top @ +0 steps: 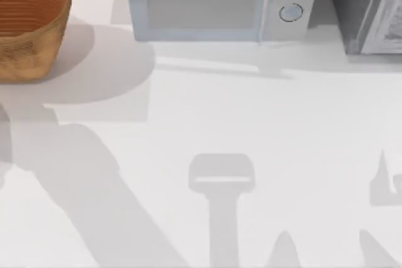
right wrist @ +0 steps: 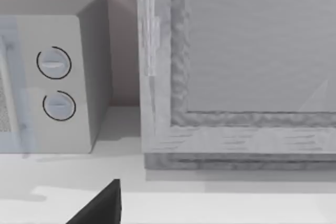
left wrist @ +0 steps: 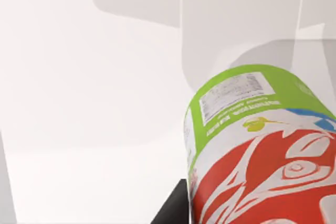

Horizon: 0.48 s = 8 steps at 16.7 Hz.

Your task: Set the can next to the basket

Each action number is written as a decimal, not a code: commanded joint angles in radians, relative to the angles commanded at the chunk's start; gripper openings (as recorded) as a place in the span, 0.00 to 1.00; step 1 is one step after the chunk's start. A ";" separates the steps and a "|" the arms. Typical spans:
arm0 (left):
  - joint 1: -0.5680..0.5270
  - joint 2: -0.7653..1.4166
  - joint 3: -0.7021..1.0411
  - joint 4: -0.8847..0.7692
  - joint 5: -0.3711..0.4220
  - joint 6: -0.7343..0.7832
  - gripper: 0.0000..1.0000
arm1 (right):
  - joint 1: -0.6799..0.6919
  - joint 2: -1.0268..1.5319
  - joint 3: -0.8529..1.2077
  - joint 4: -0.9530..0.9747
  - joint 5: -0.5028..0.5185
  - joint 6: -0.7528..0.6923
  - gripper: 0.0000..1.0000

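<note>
The can (left wrist: 262,150), green at one end with a red and white pattern, looms close in the left wrist view and hangs above the white table, casting a shadow on it. My left gripper is shut on the can, and one dark finger (left wrist: 170,209) shows beside it. The basket (top: 28,26), round woven tan wicker with a ribbed orange-brown inside, stands at the table's back left corner. A dark part of my right gripper (right wrist: 100,205) shows in the right wrist view, facing the back right of the table.
A pale microwave (top: 220,1) with two round knobs stands at the back centre. A grey cabinet (top: 370,7) stands at the back right. Arm shadows fall across the white table (top: 251,111).
</note>
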 joint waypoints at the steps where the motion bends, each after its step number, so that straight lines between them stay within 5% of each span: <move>1: 0.009 -0.002 -0.006 0.007 -0.001 0.008 0.00 | 0.000 0.000 0.000 0.000 0.000 0.000 1.00; 8: -0.022 0.027 -0.017 0.010 -0.011 -0.022 0.00 | 0.000 0.000 0.000 0.000 0.000 0.000 1.00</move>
